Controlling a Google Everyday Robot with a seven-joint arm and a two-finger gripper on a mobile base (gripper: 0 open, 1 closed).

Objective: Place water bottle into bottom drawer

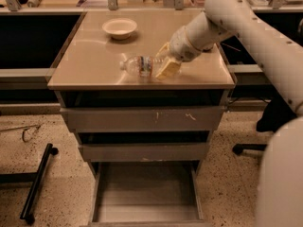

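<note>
Camera view, looking down on a grey three-drawer cabinet. The bottom drawer (147,193), at the lower centre of the frame, is pulled out well past the two above it and shows only its plain grey floor. The top drawer (142,119) and the middle drawer (142,152) present flat grey fronts, each with a dark gap above it (what they hold is hidden). A pale bowl (120,28) stands upright toward the upper left of the cabinet top (90,63), well apart from the bottle, and only its own pale inside can be seen.

The water bottle (142,66) lies on its side on the cabinet top, near the front edge and a little right of centre. Its long axis runs nearly level across the frame, cap toward the left, base toward the right, and the label band sits about mid-length.

The gripper (165,61) is at the base end of the bottle, low over the cabinet top, on a white arm (246,27) that enters from the upper right. Whether it is clamped on the bottle cannot be told.
</note>
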